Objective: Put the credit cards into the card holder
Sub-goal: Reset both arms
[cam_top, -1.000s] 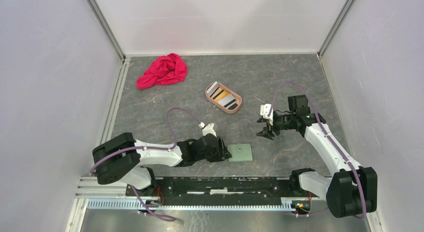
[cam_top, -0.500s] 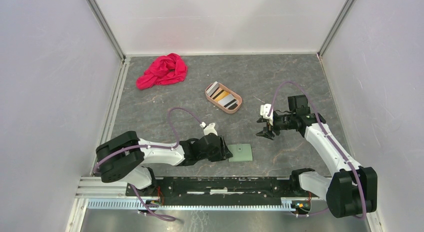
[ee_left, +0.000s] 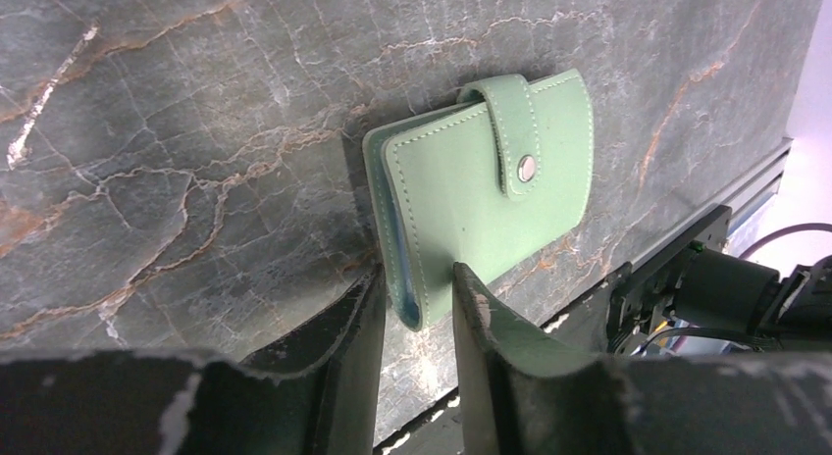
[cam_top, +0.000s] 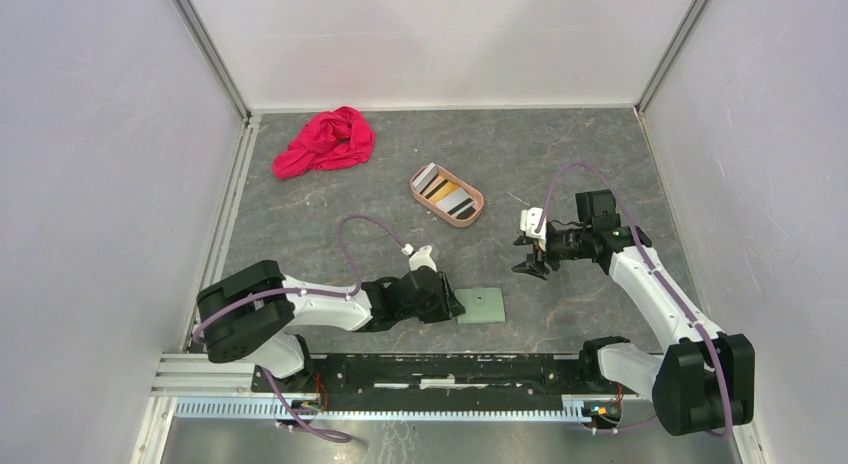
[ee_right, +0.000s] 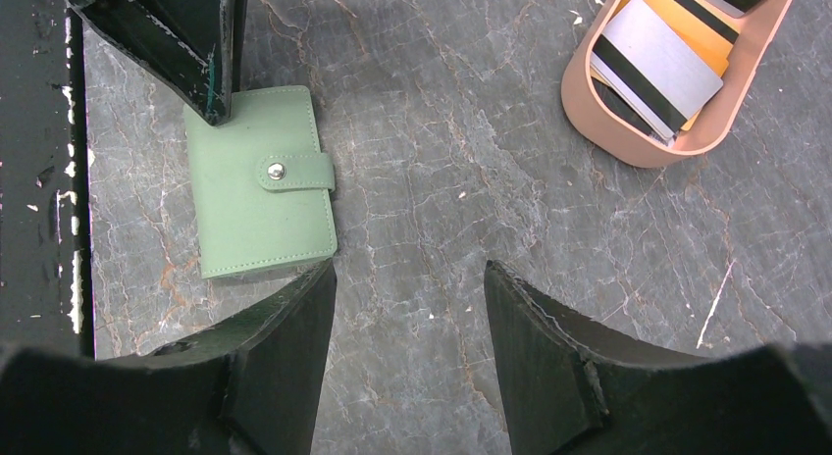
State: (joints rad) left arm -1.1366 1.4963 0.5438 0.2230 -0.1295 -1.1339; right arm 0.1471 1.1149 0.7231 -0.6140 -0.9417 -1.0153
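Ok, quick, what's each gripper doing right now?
Left gripper: jaws around the card holder corner; grip cannot be told.
Right gripper: open, empty.

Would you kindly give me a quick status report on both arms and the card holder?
Left gripper straddles card holder corner, grip unconfirmed. Right gripper open, empty. Credit cards in tray; holder's snap fastened, blocking pockets.

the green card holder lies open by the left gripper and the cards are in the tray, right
Not open: the card holder is shut, its snap tab fastened, as the right wrist view shows. It does lie by the left gripper, and the credit cards are in the tray.
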